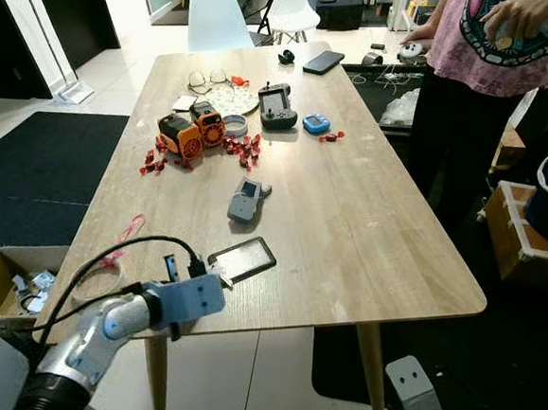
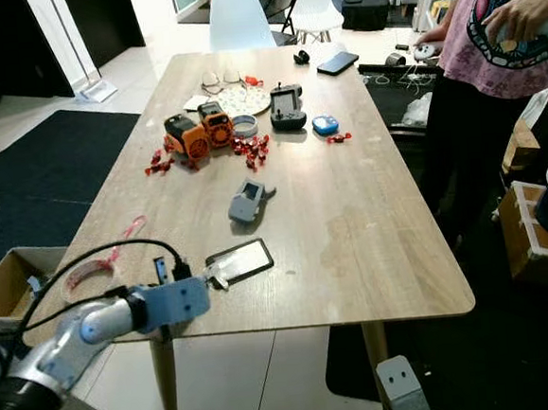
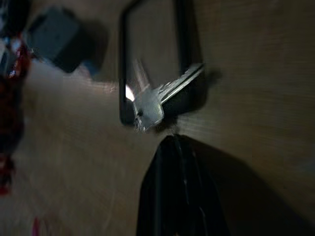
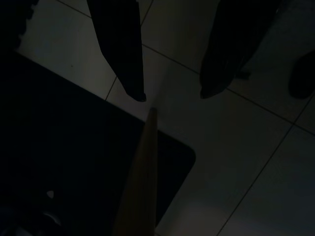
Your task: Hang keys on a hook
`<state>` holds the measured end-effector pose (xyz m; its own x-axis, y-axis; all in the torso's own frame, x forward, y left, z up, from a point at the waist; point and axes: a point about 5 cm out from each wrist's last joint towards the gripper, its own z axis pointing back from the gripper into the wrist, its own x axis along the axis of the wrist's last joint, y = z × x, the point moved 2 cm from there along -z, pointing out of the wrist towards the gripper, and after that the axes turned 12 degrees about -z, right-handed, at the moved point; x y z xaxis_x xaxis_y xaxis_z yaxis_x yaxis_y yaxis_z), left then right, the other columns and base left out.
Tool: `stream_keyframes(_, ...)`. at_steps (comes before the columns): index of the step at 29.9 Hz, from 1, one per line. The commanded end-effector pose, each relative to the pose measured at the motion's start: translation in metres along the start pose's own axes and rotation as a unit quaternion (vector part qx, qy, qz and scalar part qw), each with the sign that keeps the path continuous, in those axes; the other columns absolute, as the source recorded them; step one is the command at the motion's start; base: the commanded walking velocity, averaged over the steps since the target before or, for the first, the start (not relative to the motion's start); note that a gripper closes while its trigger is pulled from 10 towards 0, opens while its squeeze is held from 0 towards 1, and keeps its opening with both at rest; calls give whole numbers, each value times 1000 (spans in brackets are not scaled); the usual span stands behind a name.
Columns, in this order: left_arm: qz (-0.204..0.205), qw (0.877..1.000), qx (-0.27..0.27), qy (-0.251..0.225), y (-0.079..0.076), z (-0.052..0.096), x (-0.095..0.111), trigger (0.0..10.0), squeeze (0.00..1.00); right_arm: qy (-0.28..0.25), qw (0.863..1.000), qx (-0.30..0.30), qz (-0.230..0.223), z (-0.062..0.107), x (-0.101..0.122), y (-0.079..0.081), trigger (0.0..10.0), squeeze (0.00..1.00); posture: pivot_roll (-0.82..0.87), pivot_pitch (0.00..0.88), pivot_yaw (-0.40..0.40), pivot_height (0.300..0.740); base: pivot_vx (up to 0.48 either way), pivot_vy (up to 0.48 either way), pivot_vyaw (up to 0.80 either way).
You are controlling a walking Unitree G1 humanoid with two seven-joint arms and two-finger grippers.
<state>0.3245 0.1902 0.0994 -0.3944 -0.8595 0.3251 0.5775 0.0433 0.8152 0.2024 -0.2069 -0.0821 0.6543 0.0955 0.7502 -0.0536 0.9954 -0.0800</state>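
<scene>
One silver key (image 3: 157, 98) lies flat near the front edge of the wooden table (image 1: 370, 216), resting across the end of a black-rimmed rectangular tag or frame (image 1: 243, 259), with the left gripper (image 3: 170, 142) just beside it; its dark fingers look pressed together short of the key, not on it, though the wrist view is blurred. The risk, as I judge it, is plain: thin smooth metal lying across the end of the frame gives the fingers little to grip, so a closing pinch could skid the key away or catch the frame instead. No hook can be made out, so the hanging spot is unknown from here. Further up the table sit a grey handheld device (image 1: 246, 200), orange blocky toys (image 1: 192, 130) and scattered red bits (image 1: 243, 148). The right gripper (image 4: 170, 93) hangs over the tiled floor beside a table leg, fingers spread and holding nothing. A person (image 1: 497, 26) stands at the far right.
</scene>
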Motion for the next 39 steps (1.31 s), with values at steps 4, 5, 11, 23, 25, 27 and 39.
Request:
stream_keyframes(4,3,999,-20,46,-3,14,-26,10000,0,5,1000,-4,-1,1,-3,-2,10000,0,7,104,-1,740,0,0,0)
stream_keyframes(5,4,999,-20,42,-3,14,-25,10000,0,5,1000,-4,-1,1,-3,-2,10000,0,7,104,-1,740,0,0,0)
stream_keyframes(11,17,1000,-11,6,-3,7,-9,10000,0,6,1000,-4,-2,2,-4,-2,10000,0,5,103,-1,740,0,0,0)
stream_keyframes(23,228,955,115,-150,49,14,22,10000,0,8,1000,-4,0,2,-5,-3,10000,0,7,103,-6,740,0,0,0)
stream_keyframes(25,255,943,87,-195,47,17,34,10000,0,9,1000,-3,0,2,-5,-3,10000,0,7,102,-5,740,0,0,0)
stream_keyframes(27,274,932,32,-236,33,18,52,10000,0,9,1000,-3,1,2,-5,-3,10000,0,5,101,-3,740,0,0,0)
stream_keyframes(39,253,955,-10,-156,-19,-1,69,10000,0,9,1000,-3,2,3,-6,-3,10000,0,7,94,-5,740,0,0,0)
